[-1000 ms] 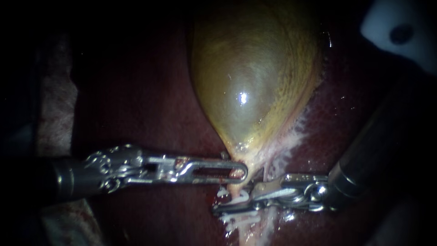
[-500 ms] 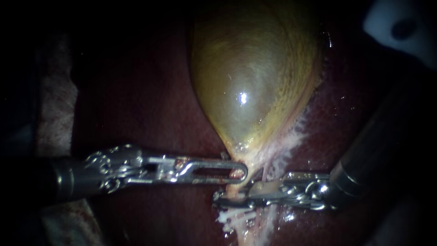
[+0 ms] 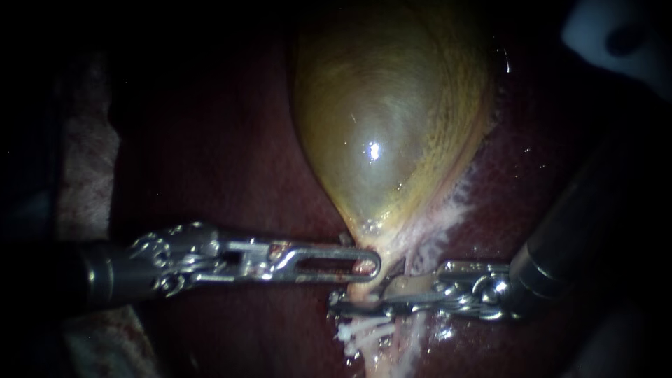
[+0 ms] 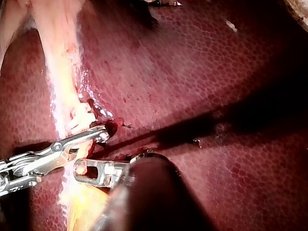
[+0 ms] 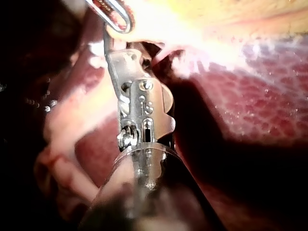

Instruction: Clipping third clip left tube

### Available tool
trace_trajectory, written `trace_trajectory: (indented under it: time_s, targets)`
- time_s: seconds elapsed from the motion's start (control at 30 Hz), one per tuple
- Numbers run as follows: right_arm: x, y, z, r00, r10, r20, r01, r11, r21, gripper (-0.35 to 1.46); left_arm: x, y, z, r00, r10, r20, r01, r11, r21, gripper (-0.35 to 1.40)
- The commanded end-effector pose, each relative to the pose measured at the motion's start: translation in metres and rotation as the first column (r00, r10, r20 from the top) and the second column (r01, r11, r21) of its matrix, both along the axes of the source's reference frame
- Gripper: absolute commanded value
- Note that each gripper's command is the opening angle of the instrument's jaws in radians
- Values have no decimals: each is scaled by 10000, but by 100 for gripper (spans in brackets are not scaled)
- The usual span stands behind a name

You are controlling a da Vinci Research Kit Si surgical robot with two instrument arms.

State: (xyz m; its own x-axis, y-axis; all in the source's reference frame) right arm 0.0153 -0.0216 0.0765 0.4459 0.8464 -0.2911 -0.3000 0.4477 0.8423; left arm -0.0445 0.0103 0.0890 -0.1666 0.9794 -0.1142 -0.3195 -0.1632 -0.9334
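The tube, just under the gallbladder neck, sits pinched in the right instrument jaws, which have closed tighter over the last second (white clips lie just below). The left instrument pinches the neck.

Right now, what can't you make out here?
- Endoscope: tube under the right instrument; the metal hides whether a new clip sits there.
- Endoscope: white clips blur together; count unclear.
- Endoscope: far end of the gallbladder is lost in shadow.
- Right wrist: left instrument is cut off by the frame edge.
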Motion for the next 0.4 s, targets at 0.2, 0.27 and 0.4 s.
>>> trace_trajectory:
  time_s: [0.2, 0.27, 0.4]
  targets:
    - [0, -1, 0, 10000, 29, 13, -29, 10000, 46, -35, 0, 0, 0, 10000, -2, 1, 2, 10000, -2, -35]
    - [0, -1, 0, 10000, 29, 12, -29, 10000, 46, -35, 0, 0, 0, 10000, -3, 0, 3, 10000, -2, -35]
    - [0, -1, 0, 10000, 27, 11, -27, 10000, 45, -35, 0, 0, 0, 10000, -3, 0, 3, 10000, -2, -35]
